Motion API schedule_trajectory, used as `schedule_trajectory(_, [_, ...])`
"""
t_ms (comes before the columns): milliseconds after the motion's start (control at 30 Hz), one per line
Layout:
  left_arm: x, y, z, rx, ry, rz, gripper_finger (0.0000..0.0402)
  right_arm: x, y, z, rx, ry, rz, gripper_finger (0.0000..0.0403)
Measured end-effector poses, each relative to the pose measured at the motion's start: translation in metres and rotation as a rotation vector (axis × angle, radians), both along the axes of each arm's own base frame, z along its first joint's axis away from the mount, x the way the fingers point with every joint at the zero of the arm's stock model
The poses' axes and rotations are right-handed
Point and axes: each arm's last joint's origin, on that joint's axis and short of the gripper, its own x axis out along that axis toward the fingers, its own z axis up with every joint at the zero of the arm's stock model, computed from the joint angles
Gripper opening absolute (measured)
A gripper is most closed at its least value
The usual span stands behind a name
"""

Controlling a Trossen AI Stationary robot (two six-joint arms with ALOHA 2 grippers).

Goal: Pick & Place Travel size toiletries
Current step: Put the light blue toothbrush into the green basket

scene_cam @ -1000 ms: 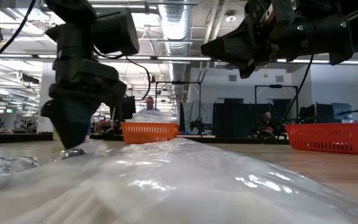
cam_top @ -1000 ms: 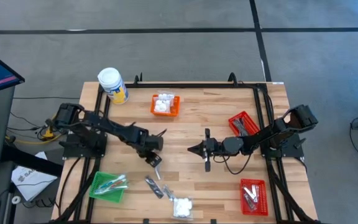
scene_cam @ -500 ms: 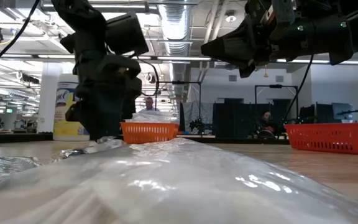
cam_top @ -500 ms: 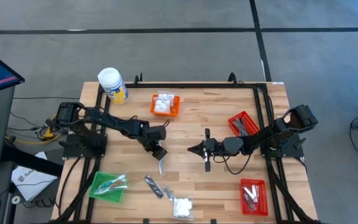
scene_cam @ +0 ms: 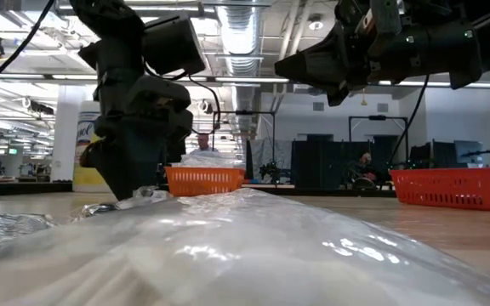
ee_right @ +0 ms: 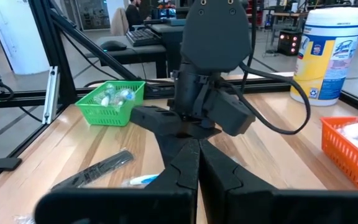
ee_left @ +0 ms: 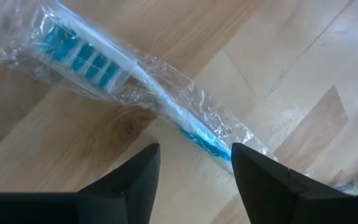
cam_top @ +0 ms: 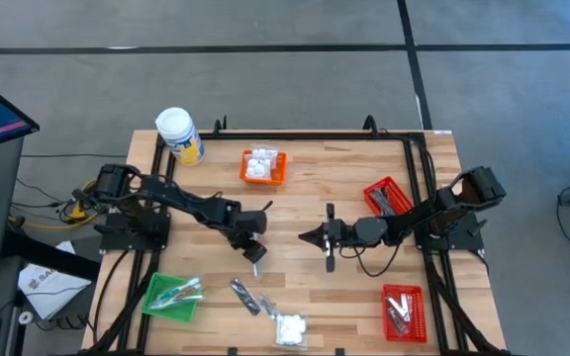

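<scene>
Only the left wrist view shows what lies under the left gripper (ee_left: pixel 194 163): a clear-wrapped stick (ee_left: pixel 129 87) with a blue-bristled head, flat on the wood, its thin end running in between the two dark fingers (ee_left: pixel 129 180), which stand apart with nothing clamped. From above, the left gripper (cam_top: pixel 254 247) sits mid-table over the stick (cam_top: pixel 257 265), which shows there only as a pale sliver pointing toward the table's near edge, long axis roughly front to back, slightly slanted. The low view hides the stick behind a big blurred packet (scene_cam: pixel 253 246); it shows the left gripper (scene_cam: pixel 134 183) low over the table.

The right gripper (cam_top: pixel 310 236) hangs mid-table, fingers pressed together and empty, as the right wrist view (ee_right: pixel 197 163) confirms; that view also catches a dark sachet (ee_right: pixel 95 168) and the green basket (ee_right: pixel 110 102).

A sachet (cam_top: pixel 244 296) and a white packet (cam_top: pixel 290 328) lie near the front edge.

Against half a second ago, the left gripper sits a little farther toward the right arm; the right arm matches.
</scene>
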Motion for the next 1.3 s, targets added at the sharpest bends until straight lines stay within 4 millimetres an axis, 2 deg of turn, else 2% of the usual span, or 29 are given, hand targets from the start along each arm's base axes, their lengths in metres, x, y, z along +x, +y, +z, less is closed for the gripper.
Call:
schedule_trajectory(200, [0.003,0.001,0.009,0.067,0.071,-0.016,0.0177,0.0,0.0,0.0,0.0,0.0,0.0,0.0])
schedule_trajectory(333, [-0.001,0.006,0.011,0.157,0.123,-0.054,0.0151,0.0,0.0,0.0,0.0,0.0,0.0,0.0])
schedule_trajectory(533, [-0.005,0.007,0.011,0.191,0.16,-0.119,0.0115,0.0,0.0,0.0,0.001,0.0,0.0,0.0])
schedule_trajectory(733, [-0.019,0.008,0.011,0.216,0.28,-0.303,0.0096,0.0,0.0,0.0,0.002,0.0,0.001,0.0])
schedule_trajectory(900, [-0.02,-0.001,0.01,0.318,0.26,-0.527,0.0079,0.0,0.0,0.0,0.002,0.0,0.001,0.0])
schedule_trajectory(1100, [-0.021,-0.006,0.011,0.449,0.267,-0.556,0.0014,0.0,0.0,0.0,0.002,0.0,0.001,0.0])
schedule_trajectory(1300, [-0.025,-0.018,0.02,0.546,0.237,-0.576,0.0009,0.0,0.0,0.0,0.001,0.0,0.001,0.0])
